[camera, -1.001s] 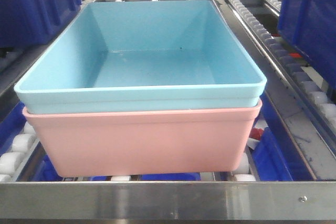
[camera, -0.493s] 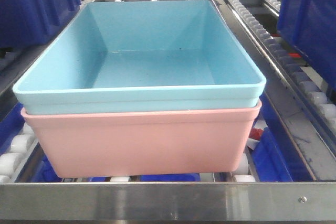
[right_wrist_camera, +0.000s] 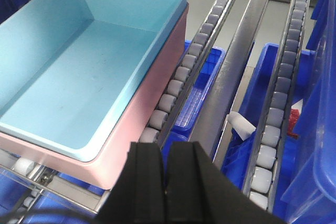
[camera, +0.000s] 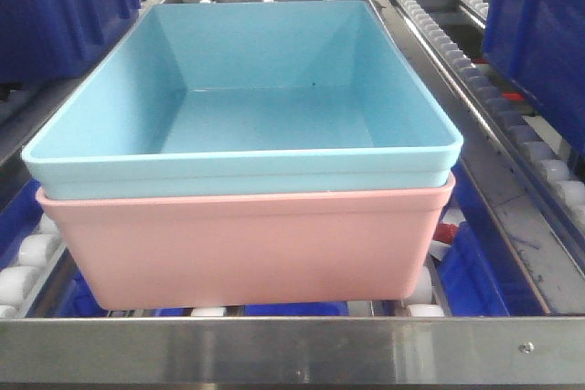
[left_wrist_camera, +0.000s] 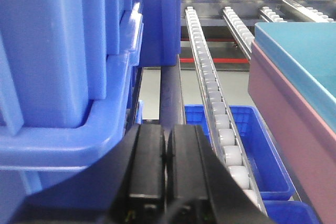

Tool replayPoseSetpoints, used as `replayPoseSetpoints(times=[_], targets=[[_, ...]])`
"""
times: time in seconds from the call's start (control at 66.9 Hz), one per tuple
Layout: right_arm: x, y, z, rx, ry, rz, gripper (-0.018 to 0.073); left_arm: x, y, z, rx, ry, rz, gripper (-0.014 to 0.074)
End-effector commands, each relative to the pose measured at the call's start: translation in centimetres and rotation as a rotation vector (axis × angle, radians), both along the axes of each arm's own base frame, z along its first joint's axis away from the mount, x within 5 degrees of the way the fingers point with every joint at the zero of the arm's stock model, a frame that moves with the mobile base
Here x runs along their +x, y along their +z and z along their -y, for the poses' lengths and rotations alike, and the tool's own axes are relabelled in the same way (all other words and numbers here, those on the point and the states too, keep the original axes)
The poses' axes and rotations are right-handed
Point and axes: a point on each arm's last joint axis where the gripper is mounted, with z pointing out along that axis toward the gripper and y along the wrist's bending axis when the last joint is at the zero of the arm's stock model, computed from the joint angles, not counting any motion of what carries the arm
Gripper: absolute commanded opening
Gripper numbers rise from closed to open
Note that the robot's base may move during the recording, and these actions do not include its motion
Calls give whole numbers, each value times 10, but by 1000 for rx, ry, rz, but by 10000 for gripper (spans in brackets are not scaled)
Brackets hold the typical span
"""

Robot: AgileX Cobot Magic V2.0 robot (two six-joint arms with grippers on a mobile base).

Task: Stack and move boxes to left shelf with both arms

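Nearest in the front view runs the steel front rail [camera: 274, 349] of the shelf, and right behind it the pink box [camera: 247, 248] rests on the roller rails with the light blue box [camera: 256, 89] nested inside it, rims almost meeting. Stacking and placing look finished, so the step in hand is likely the retreat. The left gripper [left_wrist_camera: 167, 150] has its fingers pressed together on nothing, left of the stack beside a roller rail [left_wrist_camera: 210, 93] and hard against tall dark blue crates [left_wrist_camera: 63, 51]. The right gripper [right_wrist_camera: 165, 169] is likewise closed and empty, off to the right of the stack. Each arm should pull back cleanly; room is tight on the left, freer on the right, where a steel beam [right_wrist_camera: 241, 51] and more rollers run far.
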Motion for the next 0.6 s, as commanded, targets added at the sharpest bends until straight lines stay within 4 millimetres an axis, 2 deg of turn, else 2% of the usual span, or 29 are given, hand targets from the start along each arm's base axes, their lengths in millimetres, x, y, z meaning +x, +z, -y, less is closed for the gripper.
replayPoseSetpoints(times=[0.0, 0.224, 0.329, 0.433, 0.583], targets=[[0, 14, -3, 16, 33, 92, 55, -1, -1, -1, -4, 16, 72, -1], [0, 13, -3, 20, 38, 95, 55, -1, -1, -1, -4, 16, 72, -1], [2, 3, -6, 9, 54, 104, 55, -1, -1, -1, -4, 16, 72, -1], [5, -7, -2, 30, -13, 56, 55, -1, -1, -1, -4, 16, 72, -1], [13, -23, 10, 58, -157, 97, 55, -1, -1, -1, -4, 16, 72, -1]])
